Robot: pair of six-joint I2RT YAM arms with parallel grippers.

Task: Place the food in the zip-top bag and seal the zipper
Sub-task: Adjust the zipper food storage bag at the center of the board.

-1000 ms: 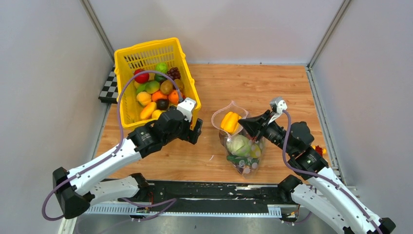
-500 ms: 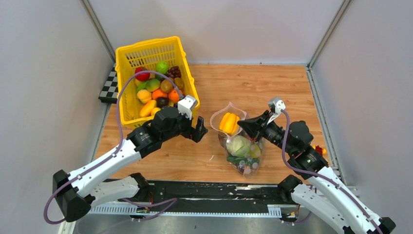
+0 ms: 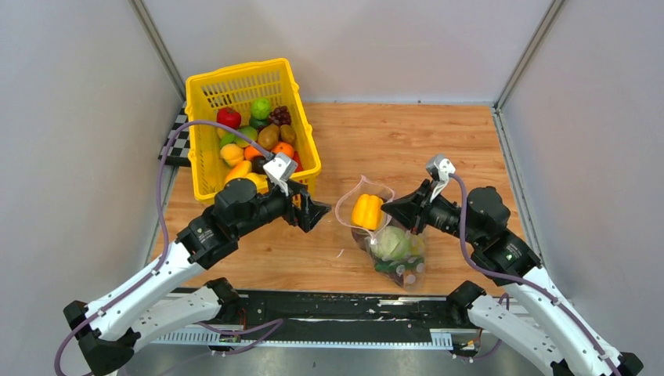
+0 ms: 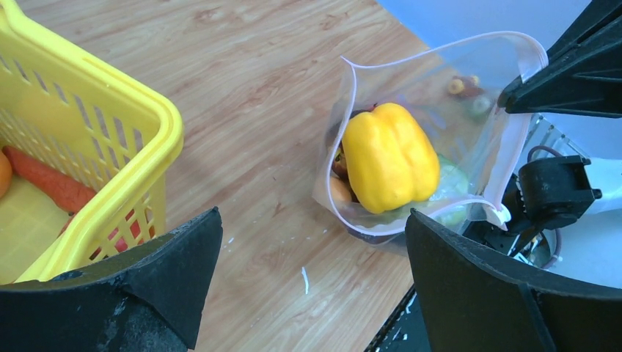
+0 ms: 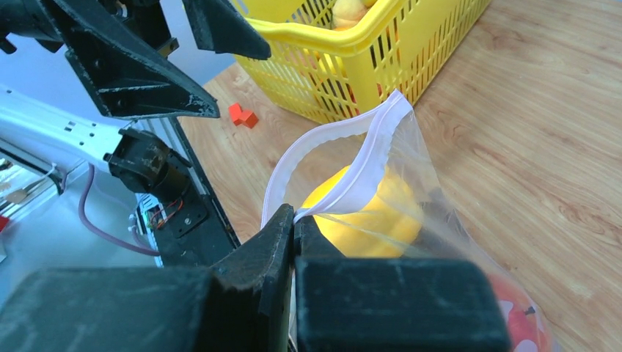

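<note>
A clear dotted bag (image 3: 381,233), holding a yellow pepper (image 3: 367,211) and a green cabbage (image 3: 388,244), is sitting on the worktop (image 3: 438,149) right of centre, its long axis slanting from lower right to its gaping mouth at upper left. The right gripper (image 5: 294,220) is pinching the rim; the left gripper (image 3: 312,211) is hanging spread nearby.

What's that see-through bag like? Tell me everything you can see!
The see-through bag is soft, clear plastic with a pale strip around its mouth. It rests on the wooden table, mouth wide open. The right claw pinches that strip on one side. A yellow pepper sits at the mouth, with a green cabbage and other toy food below it inside.
</note>
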